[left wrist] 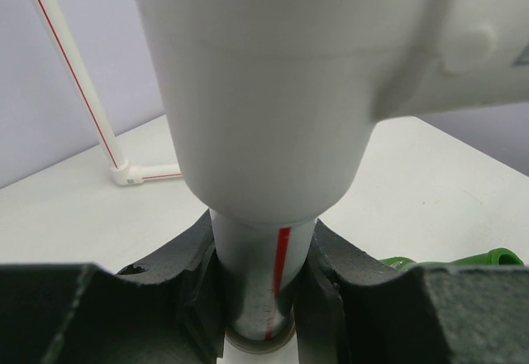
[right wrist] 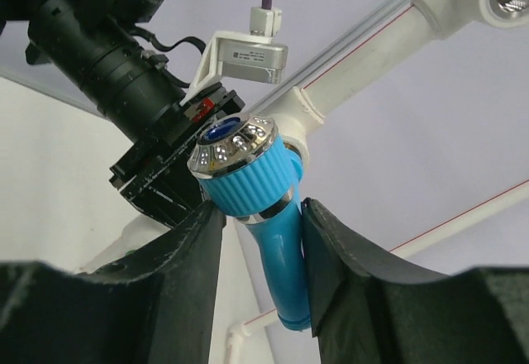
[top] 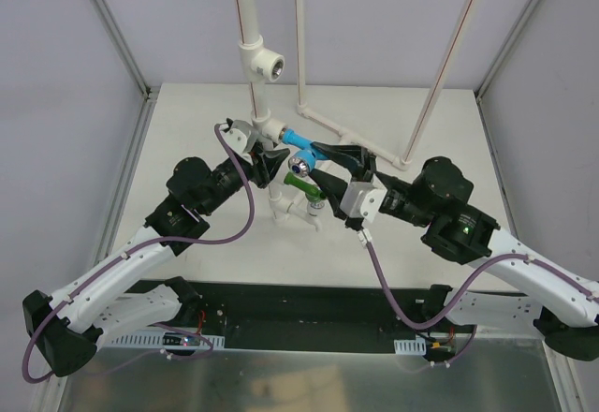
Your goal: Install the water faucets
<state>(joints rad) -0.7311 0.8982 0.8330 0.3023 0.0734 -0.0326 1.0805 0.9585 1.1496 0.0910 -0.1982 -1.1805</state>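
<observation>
A white upright pipe assembly point(top: 260, 103) stands mid-table. My left gripper point(top: 270, 161) is shut on its lower pipe, which shows a red stripe in the left wrist view point(left wrist: 263, 256), just under a wide tee. The light blue faucet point(top: 298, 141) with its shiny silver top sticks out sideways from a tee on that pipe. My right gripper point(top: 318, 159) is shut on it; in the right wrist view the faucet point(right wrist: 277, 240) sits between the fingers point(right wrist: 339, 248). The dark green faucet point(top: 301, 185) sits low beside the pipe's foot, also at the left wrist view's right edge point(left wrist: 463, 261).
Higher on the pipe is a tee with an open metal socket point(top: 272, 67). Thin white red-striped pipes point(top: 449, 66) rise at the back, joined by an elbow point(top: 404, 161) on the table. Enclosure walls point(top: 122, 187) flank both sides.
</observation>
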